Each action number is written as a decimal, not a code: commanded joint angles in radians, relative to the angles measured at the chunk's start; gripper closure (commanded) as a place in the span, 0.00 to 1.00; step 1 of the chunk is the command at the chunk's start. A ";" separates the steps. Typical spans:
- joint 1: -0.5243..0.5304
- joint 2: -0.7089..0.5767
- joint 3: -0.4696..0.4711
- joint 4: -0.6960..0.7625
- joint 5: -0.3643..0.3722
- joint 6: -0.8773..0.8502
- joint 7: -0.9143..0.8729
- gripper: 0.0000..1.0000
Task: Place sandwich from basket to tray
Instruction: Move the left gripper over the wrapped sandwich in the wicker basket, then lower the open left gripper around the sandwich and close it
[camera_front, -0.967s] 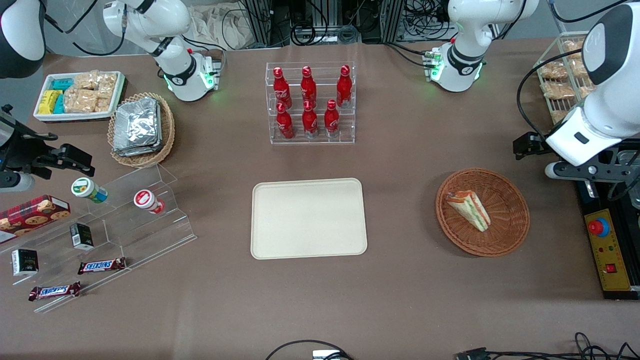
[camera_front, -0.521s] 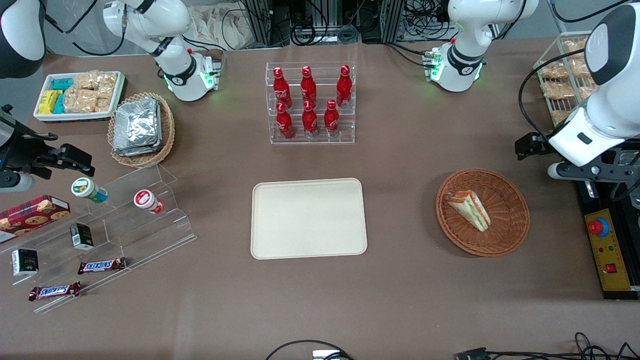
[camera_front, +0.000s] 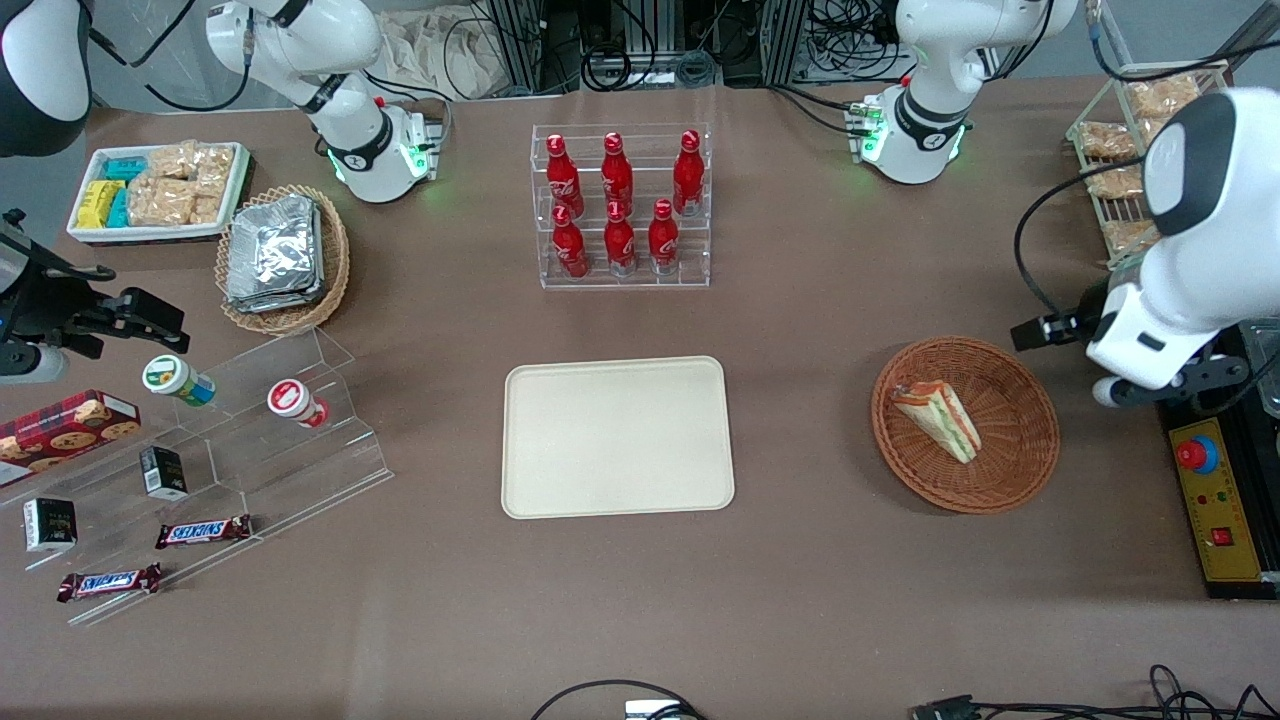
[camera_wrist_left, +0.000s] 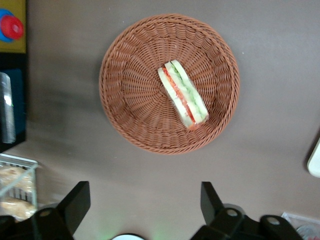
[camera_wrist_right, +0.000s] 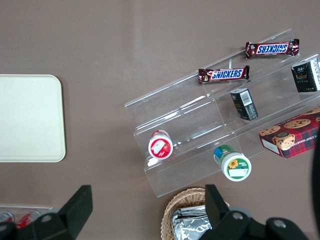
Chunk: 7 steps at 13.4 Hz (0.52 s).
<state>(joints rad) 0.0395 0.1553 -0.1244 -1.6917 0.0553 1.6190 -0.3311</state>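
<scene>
Gripper (camera_wrist_left: 142, 205) held open above the bench (camera_front: 800, 580), nothing grasped.
The sandwich (camera_wrist_left: 182, 93) is seen lying in the basket (camera_wrist_left: 125, 90), below and just ahead of the fingertips (camera_wrist_left: 77, 197); the tray (camera_front: 617, 437) is located well apart, toward the parked arm's end.

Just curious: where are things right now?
Gripper open, above table beside basket. Sandwich lies in basket. Tray bare. Nothing blocking.

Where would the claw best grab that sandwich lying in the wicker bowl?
Probably from above, fingers closing on the two bread faces of the sandwich near its middle: it stands on edge in the basket, filling up. The open gripper hangs beside the basket.
</scene>
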 joint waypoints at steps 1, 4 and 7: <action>0.006 0.062 -0.001 0.004 -0.034 0.041 -0.086 0.05; 0.008 0.136 -0.001 0.003 -0.041 0.110 -0.170 0.06; 0.007 0.208 0.000 0.000 -0.054 0.163 -0.242 0.11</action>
<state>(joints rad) 0.0420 0.3258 -0.1237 -1.6953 0.0181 1.7494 -0.5288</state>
